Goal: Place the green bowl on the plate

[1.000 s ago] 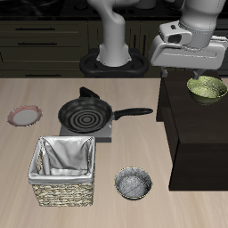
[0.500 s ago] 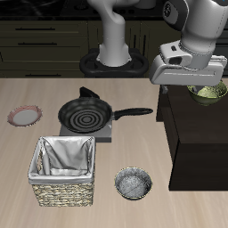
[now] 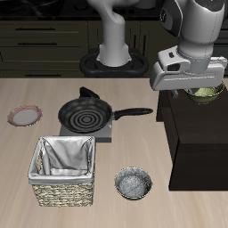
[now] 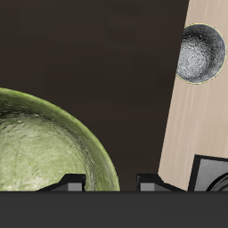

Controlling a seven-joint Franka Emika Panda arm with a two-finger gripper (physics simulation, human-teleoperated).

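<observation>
The green bowl (image 3: 208, 93) stands on top of a dark cabinet (image 3: 200, 142) and is partly hidden behind the hand. In the wrist view the green bowl (image 4: 44, 142) is close and large. My gripper (image 3: 192, 89) is lowered over it. In the wrist view my gripper (image 4: 111, 183) is open, with one fingertip inside the bowl's rim and the other outside it. The plate (image 3: 24, 115), with a reddish-pink rim, lies on the table far across from the bowl, beyond the frying pan.
A black frying pan (image 3: 86, 114) sits on a small stove plate mid-table, its handle pointing toward the cabinet. A lined wicker basket (image 3: 64, 167) and a grey speckled bowl (image 3: 133, 183) stand near the front edge. The grey bowl also shows in the wrist view (image 4: 199, 52).
The gripper has come down toward the green bowl and now covers part of it in the exterior view. The bowl and the other things have not moved.
</observation>
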